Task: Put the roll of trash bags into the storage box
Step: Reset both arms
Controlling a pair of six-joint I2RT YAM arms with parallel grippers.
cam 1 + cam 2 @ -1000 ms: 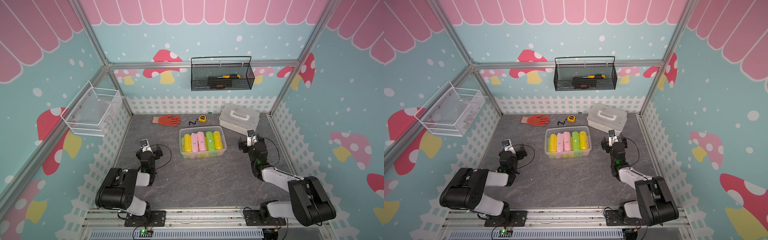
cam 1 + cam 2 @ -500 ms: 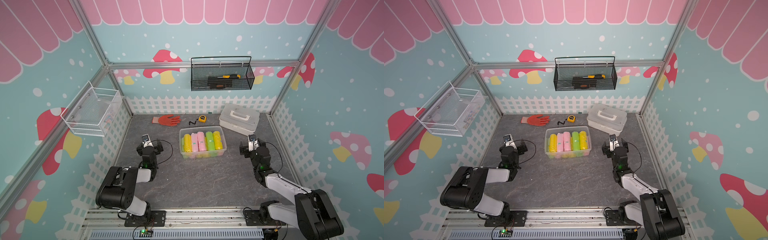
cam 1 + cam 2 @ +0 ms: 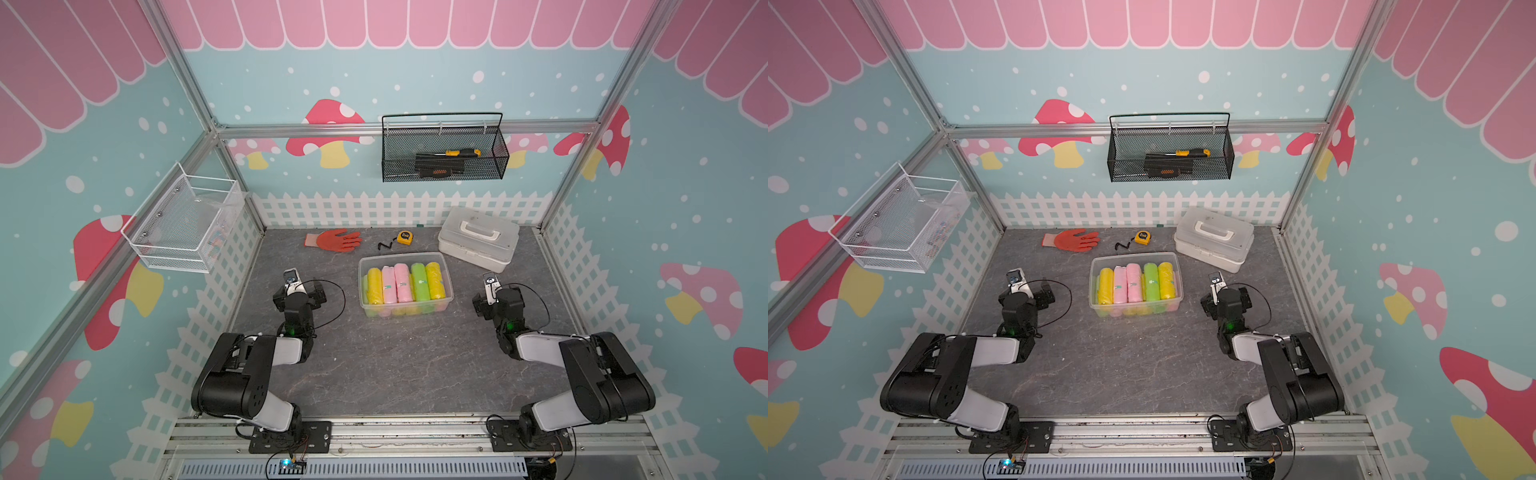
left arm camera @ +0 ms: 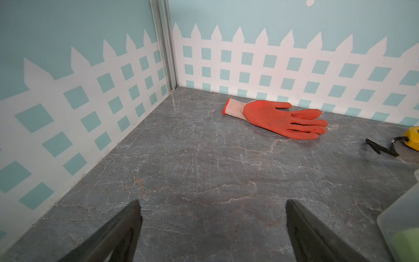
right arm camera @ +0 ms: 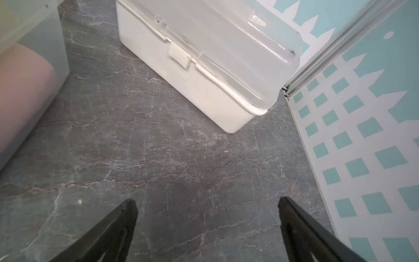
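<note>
The storage box [image 3: 401, 255] [image 3: 1133, 255] is a clear tub in the middle of the grey floor. It holds several rolls of trash bags [image 3: 403, 282] [image 3: 1133, 282], yellow, pink and green, lying side by side. My left gripper [image 4: 212, 204] stands open over bare floor to the box's left, seen in a top view as the left gripper [image 3: 297, 297]; a corner of the box [image 4: 403, 217] shows beside it. My right gripper [image 5: 207, 202], the right gripper [image 3: 496, 299] in a top view, is open and empty to the box's right, with the box wall [image 5: 34, 45] close by.
A white case with a handle [image 3: 478, 239] [image 5: 204, 68] sits behind the right gripper. An orange glove [image 3: 334, 240] [image 4: 281, 118] and a yellow tape measure [image 3: 404, 237] [image 4: 412, 138] lie by the back wall. A black mesh basket [image 3: 444, 153] and a white wire basket [image 3: 183, 224] hang on the walls.
Both arms have shifted slightly beside the box, the right wrist sinking lower and its elbow folding back. Both grippers stayed open and the rolls have not moved.
</note>
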